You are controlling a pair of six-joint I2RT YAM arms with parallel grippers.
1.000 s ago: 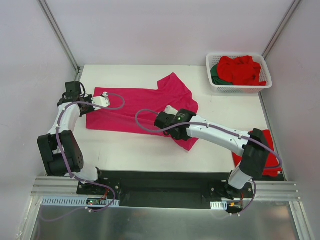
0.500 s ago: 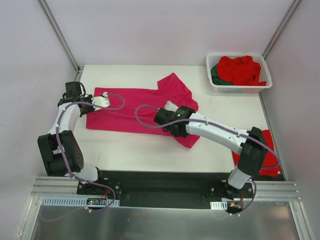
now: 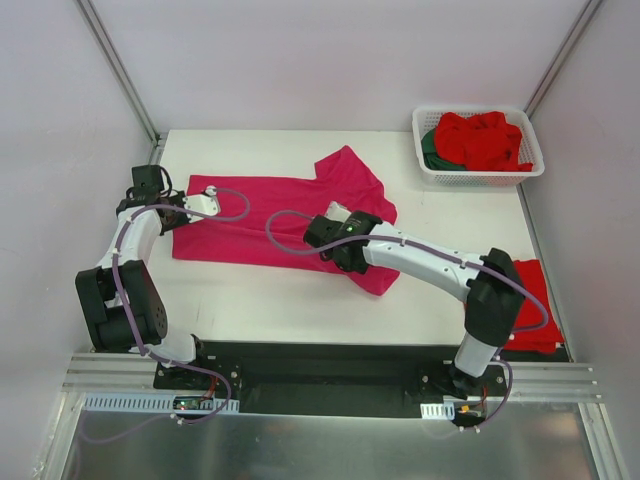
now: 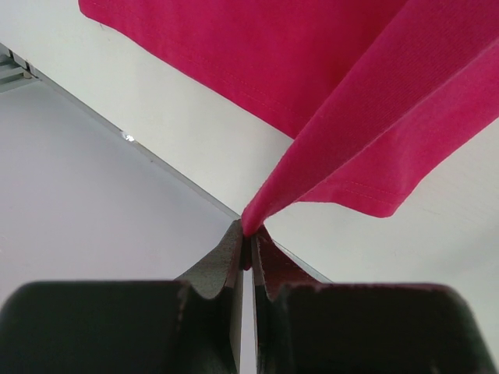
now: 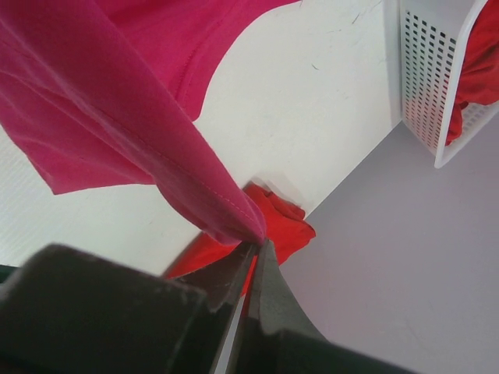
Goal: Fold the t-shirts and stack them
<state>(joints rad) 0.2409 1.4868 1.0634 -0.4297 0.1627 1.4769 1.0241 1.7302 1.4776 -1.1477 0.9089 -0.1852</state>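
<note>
Magenta t-shirt [image 3: 262,218] lies mid-fold at centre frame, my left pincer [image 4: 248,238] and right pincer [image 5: 256,248] each clamped on its cloth; one red shirt [image 3: 535,285], apparently done, sits lower right, other shirts [image 3: 485,140] fill the basket [image 3: 478,177] upper right.

A white slotted plastic basket [image 3: 480,178] sits at the far right corner of the white worktop [image 3: 260,295], close to its right edge. Pale grey walls [image 3: 330,60] enclose the worktop on three sides, with metal struts [image 3: 118,70] meeting its far corners.
</note>
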